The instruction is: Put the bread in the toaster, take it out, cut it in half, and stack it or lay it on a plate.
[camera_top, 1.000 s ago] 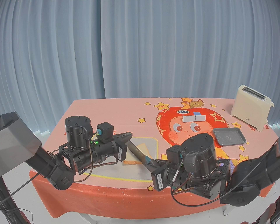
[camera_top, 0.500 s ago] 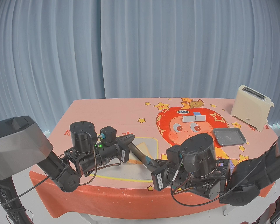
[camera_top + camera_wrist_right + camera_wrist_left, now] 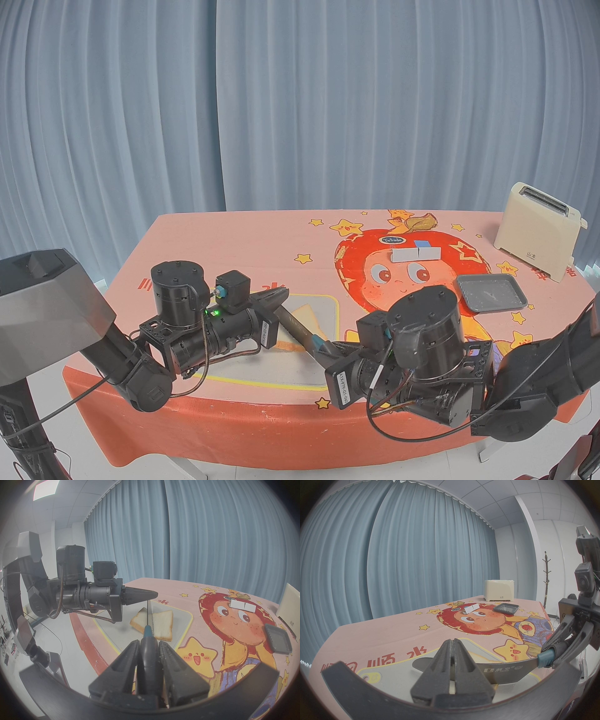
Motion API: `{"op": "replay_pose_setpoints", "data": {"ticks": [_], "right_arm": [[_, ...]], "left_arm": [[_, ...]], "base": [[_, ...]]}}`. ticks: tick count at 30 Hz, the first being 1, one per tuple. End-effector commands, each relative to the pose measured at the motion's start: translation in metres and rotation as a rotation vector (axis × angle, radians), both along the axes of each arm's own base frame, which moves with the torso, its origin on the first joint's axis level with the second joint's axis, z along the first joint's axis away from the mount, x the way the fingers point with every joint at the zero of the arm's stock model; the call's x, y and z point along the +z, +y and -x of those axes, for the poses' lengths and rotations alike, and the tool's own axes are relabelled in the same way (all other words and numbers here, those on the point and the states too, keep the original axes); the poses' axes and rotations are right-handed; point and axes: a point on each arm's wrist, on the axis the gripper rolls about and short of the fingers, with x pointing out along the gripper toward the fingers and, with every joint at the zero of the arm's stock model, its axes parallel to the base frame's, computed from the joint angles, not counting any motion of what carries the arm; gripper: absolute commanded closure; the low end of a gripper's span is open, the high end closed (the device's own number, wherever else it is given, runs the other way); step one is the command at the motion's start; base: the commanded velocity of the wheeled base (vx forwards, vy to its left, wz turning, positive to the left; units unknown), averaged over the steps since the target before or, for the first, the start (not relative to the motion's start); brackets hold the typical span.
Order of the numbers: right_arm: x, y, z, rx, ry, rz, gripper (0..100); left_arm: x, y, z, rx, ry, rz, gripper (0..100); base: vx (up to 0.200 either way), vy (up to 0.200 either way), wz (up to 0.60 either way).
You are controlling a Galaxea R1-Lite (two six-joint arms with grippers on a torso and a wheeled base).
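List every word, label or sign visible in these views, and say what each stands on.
Tablecloth: large red characters, partly hidden; not readable whole.
Knife blade: small printed mark, too small to read surely.
Toaster front: tiny mark, too small.
Black oval label on the cartoon head: too small.

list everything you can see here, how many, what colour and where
bread: one slice, pale with brown crust, on the cutting mat under the knife blade
knife: one, grey blade, dark handle with teal collar, across the bread
cutting mat: one, grey-white with yellow edge, near side of the table
toaster: one, cream, far right of the table
tray: one, grey, in front of the toaster
blocks: two, white, side by side on the cartoon face
tablecloth: one, pink with cartoon print
curtain: blue-grey, behind the table
left end effector: black, shut, over the bread
right end effector: black, shut on the knife handle
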Motion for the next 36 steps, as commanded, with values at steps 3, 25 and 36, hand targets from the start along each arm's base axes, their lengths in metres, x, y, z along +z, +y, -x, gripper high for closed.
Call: {"op": "replay_pose_setpoints", "data": {"ticks": [3,25,36], "right_arm": [[-0.0032,0.0001,-0.0004,-0.001,0.007,0.011,100],[-0.0034,-0.0004,-0.005,-0.014,0.001,0.001,100],[-0.012,-0.0003,-0.0051,-0.013,0.023,0.033,100]], "left_arm": [[0.0,-0.0028,-0.0029,0.002,-0.002,-0.001,100],[0.0017,-0.0043,-0.0046,0.002,-0.009,0.002,100],[0.0026,-0.0047,-0.0064,0.004,-0.017,0.007,100]], "base": [[0.0,0.0,0.0],[0.0,0.0,0.0],[0.0,0.0,0.0]]}}
